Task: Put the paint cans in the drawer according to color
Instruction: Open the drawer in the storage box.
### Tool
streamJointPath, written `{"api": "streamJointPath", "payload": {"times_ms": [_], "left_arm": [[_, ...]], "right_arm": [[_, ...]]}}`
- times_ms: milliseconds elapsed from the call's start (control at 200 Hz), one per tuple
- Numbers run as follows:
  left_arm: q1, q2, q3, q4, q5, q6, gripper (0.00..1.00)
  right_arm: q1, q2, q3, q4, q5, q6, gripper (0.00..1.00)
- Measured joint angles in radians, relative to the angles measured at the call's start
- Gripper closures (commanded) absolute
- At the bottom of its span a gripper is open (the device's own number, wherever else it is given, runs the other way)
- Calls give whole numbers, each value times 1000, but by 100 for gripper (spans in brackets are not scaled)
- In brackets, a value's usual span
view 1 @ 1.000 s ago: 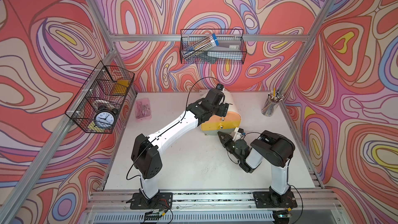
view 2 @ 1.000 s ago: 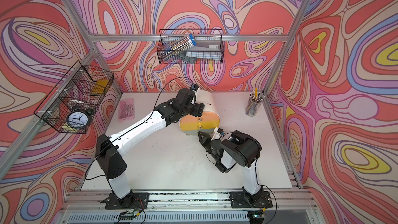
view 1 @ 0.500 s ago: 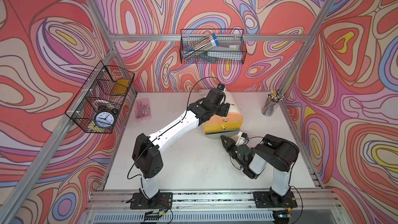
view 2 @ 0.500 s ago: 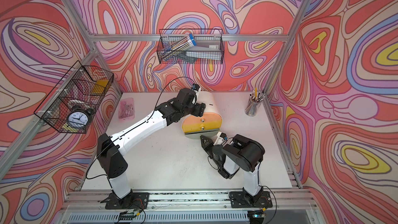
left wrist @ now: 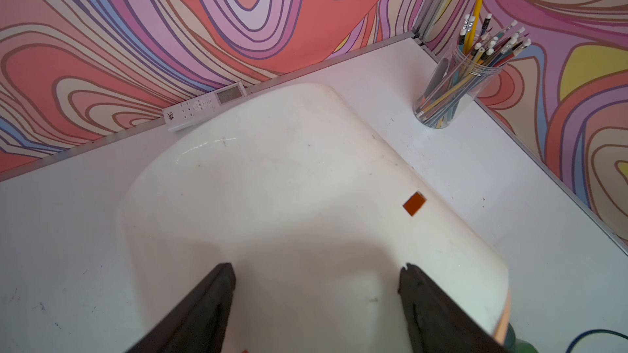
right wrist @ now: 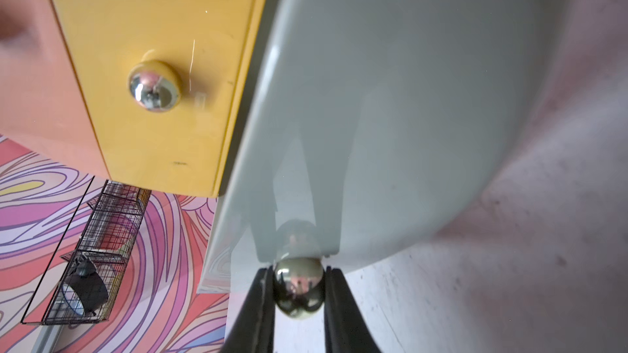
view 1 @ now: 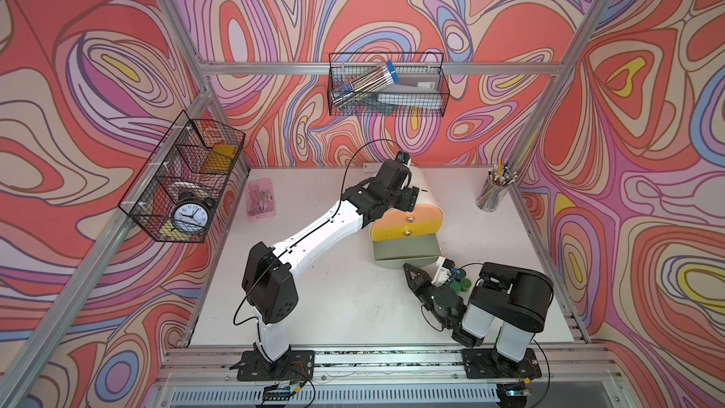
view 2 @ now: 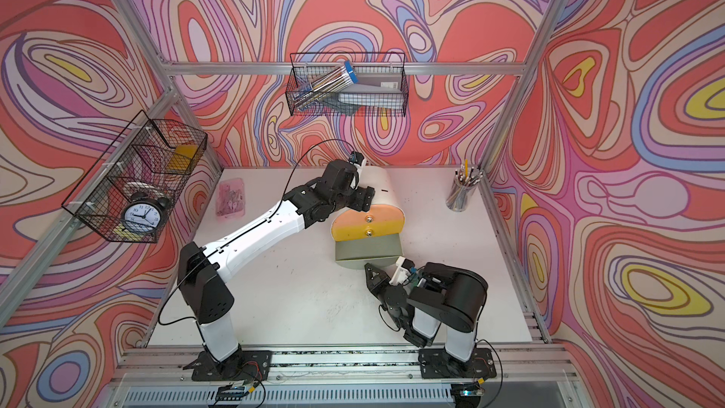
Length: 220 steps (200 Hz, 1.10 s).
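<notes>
Mid-frame, my left jaws stand open over the cream chest. Just below, my right jaws grip the knob of the pulled-out grey-green drawer, seemingly empty. Green paint cans sit lower right on the desk, unsorted.
</notes>
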<state>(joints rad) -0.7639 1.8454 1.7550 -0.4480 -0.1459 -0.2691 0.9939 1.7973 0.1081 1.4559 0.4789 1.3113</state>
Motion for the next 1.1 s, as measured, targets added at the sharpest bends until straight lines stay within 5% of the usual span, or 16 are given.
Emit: {"api": "streamJointPath", "payload": {"times_ms": [411,646,866,996,1102], "left_arm": [[0,0,0,1,-7,0,18],[0,0,0,2,-7,0,18],[1,-8,-4,2,-5,0,17],[3,-25,-21,-4,0,-2,17],[5,-30,-23,-13,5,-5,17]], "right_arm": [[73,-45,-55,0,44,10,76],[86,-198,-55,-141,32,-16,44],[89,-599,0,-668,12,-36,37],[94,-951,189,-1165,27,-100,34],[94,-1084,353,-1489,52,-163,35]]}}
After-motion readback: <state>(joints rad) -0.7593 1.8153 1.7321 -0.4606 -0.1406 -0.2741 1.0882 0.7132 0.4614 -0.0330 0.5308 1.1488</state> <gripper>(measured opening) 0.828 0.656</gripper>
